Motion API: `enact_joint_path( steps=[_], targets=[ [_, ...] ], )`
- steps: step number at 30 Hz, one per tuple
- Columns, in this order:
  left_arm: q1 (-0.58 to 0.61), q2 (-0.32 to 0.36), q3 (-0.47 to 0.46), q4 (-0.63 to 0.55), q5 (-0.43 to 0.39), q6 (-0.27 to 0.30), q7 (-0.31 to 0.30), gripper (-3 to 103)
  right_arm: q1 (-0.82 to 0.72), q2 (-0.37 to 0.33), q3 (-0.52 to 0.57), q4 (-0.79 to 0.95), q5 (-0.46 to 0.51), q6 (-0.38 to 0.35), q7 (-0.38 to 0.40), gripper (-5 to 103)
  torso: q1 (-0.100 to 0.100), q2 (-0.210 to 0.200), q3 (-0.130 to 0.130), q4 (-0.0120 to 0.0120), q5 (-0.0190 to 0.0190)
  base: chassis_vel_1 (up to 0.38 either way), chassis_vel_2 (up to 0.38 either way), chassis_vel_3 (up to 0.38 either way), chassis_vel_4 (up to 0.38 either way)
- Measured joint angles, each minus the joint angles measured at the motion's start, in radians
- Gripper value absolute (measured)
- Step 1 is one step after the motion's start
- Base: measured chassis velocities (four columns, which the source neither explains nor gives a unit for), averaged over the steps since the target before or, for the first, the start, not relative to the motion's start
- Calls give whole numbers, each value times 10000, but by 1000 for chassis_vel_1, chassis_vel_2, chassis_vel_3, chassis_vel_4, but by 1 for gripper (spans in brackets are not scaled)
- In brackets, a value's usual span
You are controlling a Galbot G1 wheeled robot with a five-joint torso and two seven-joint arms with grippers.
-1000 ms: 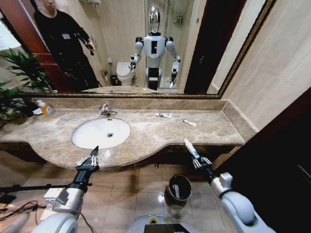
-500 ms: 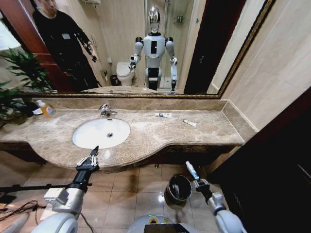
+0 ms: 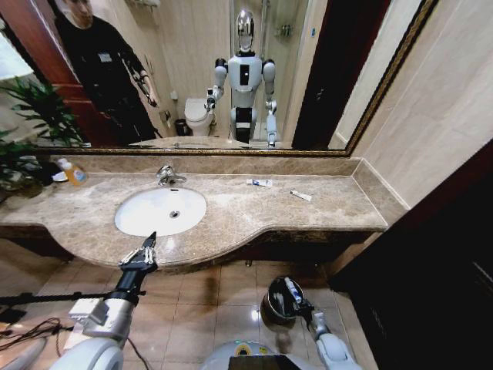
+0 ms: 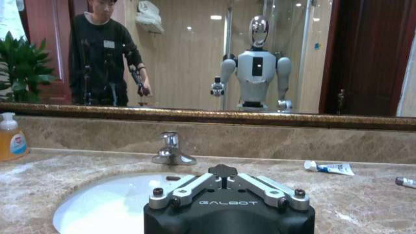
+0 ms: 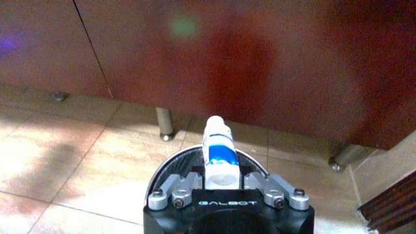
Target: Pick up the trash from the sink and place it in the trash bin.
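Note:
My right gripper (image 3: 297,303) is low by the floor, shut on a blue-and-white tube of trash (image 3: 291,289) that stands up from its fingers. It hangs over the trash bin (image 3: 268,302), a small dark round bin. In the right wrist view the tube (image 5: 217,148) points forward from the gripper (image 5: 221,178), with the bin's rim (image 5: 170,164) right under it. The white oval sink (image 3: 160,210) lies in the brown marble counter. My left gripper (image 3: 146,245) waits shut at the counter's front edge before the sink (image 4: 110,204).
A blue-and-white tube (image 3: 259,183) (image 4: 331,168) and a white tube (image 3: 300,195) lie on the counter right of the chrome tap (image 3: 168,176). An orange-liquid bottle (image 3: 73,172) stands far left. A dark cabinet (image 3: 431,270) walls the right side; cables (image 3: 23,331) cross the floor on the left.
The right arm has come down from counter-edge height and in towards the bin, carrying the tube. The left arm has not moved.

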Motion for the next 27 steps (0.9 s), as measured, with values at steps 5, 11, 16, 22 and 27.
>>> enact_joint_path(
  steps=[5, 11, 16, 22, 27],
  targets=[
    [0, 0, 0, 0, 0, 0, 0, 0, 486, 251, 53, -989, -494, 345, 202, 38, 0, 0, 0, 0, 0, 0, 0, 0, 0],
    [0, 0, 0, 0, 0, 0, 0, 0, 497, 408, 12, -987, -504, 363, 569, 60, 0, 0, 0, -1, 1, 0, 0, 0, 0],
    [0, 0, 0, 0, 0, 0, 0, 0, 368, 251, -4, -547, -469, 358, 621, 82, 0, 0, 0, 0, 0, 0, 0, 0, 0],
    [0, 0, 0, 0, 0, 0, 0, 0, -79, 34, -25, 335, -199, 218, 749, 97, -1, 0, 0, 0, 3, 0, 0, 0, 0],
    [1, 0, 0, 0, 0, 0, 0, 0, -693, -255, 68, 1564, 321, -12, 1251, 100, -1, 0, 0, 0, 5, 0, 0, 0, 0]
  ],
)
